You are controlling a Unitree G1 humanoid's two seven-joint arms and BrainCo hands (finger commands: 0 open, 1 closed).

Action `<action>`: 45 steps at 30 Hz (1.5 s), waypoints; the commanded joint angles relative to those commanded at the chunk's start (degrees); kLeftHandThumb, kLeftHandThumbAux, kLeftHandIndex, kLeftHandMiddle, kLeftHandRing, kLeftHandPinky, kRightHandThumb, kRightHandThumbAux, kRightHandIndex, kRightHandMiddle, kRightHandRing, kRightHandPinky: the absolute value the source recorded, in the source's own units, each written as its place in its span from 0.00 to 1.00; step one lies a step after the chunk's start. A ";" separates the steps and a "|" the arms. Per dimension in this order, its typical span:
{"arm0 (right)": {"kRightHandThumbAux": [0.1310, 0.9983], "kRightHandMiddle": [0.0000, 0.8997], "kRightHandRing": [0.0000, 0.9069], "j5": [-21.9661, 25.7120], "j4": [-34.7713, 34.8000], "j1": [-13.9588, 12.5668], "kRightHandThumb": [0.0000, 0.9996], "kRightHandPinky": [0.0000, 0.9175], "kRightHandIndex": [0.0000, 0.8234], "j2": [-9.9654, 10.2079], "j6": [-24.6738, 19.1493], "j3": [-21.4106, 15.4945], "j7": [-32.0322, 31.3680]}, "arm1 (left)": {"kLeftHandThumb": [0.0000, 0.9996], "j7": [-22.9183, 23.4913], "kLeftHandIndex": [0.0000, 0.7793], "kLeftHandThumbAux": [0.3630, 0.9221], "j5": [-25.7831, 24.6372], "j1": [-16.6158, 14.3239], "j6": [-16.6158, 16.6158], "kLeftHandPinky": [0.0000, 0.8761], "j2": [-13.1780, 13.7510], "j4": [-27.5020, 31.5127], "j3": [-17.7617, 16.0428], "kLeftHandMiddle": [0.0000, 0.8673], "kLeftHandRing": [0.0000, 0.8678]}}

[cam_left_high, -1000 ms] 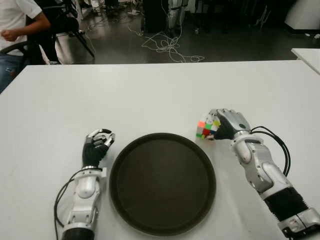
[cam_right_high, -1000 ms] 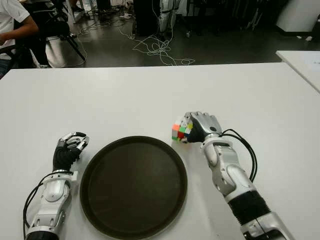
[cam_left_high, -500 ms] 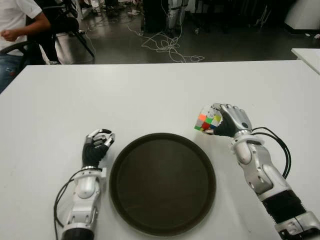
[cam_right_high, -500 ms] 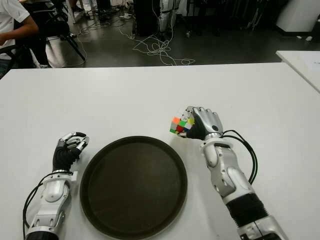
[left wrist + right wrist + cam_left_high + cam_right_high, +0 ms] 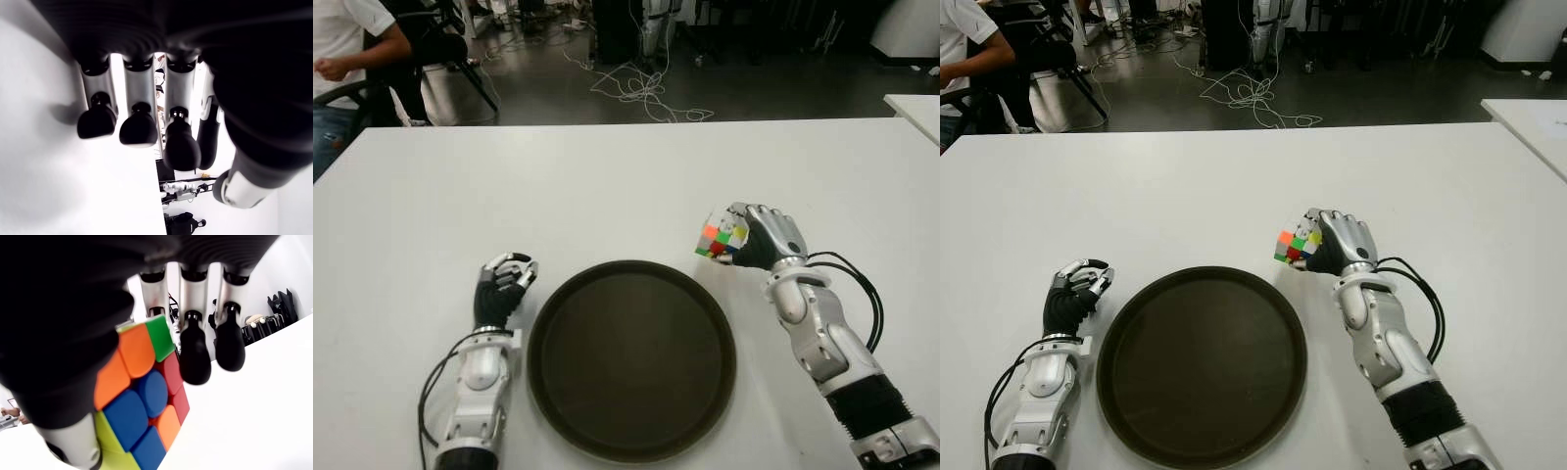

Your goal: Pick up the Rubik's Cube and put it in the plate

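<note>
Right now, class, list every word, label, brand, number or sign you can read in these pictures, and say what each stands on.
None can be read.
Rubik's Cube, held in the right hand: plain coloured stickers, no print.
Plate: plain dark surface, no mark.
Table: bare white, no text.
Left hand, left of the plate: no legible label.

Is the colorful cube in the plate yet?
Not yet. The right hand grips the Rubik's Cube beside the plate's far right rim. The plate holds nothing.
</note>
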State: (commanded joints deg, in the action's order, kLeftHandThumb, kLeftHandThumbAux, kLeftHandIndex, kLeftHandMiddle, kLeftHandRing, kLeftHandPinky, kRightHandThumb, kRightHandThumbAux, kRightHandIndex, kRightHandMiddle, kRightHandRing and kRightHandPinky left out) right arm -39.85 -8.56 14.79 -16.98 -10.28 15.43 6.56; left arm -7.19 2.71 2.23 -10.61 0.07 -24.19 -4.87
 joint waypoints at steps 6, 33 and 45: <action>0.80 0.72 0.72 3.64 -0.70 -0.48 0.24 0.73 0.68 0.88 2.18 -2.73 1.16 | 0.70 -0.13 0.57 0.62 0.09 0.00 0.61 0.90 0.02 0.23 -0.05 0.92 0.94; 0.80 0.89 0.90 30.79 7.01 -6.98 0.25 0.89 0.82 9.35 18.57 -20.03 4.46 | 0.71 -0.03 0.57 0.62 -0.27 -0.60 2.17 0.90 0.13 0.43 -0.53 0.92 0.94; 0.81 0.90 0.90 34.39 14.82 -11.47 0.31 0.89 0.88 15.23 15.94 -15.37 0.90 | 0.71 0.18 0.57 0.61 0.04 -0.70 2.79 0.91 0.36 0.69 -0.23 0.92 0.95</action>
State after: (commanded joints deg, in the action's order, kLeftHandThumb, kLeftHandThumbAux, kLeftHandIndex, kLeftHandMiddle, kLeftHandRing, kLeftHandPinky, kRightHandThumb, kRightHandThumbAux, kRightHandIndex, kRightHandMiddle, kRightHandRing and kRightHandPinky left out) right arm -5.46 6.26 3.32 -1.75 5.66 0.07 7.45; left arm -7.00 2.75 1.54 -7.82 0.43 -23.50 -5.10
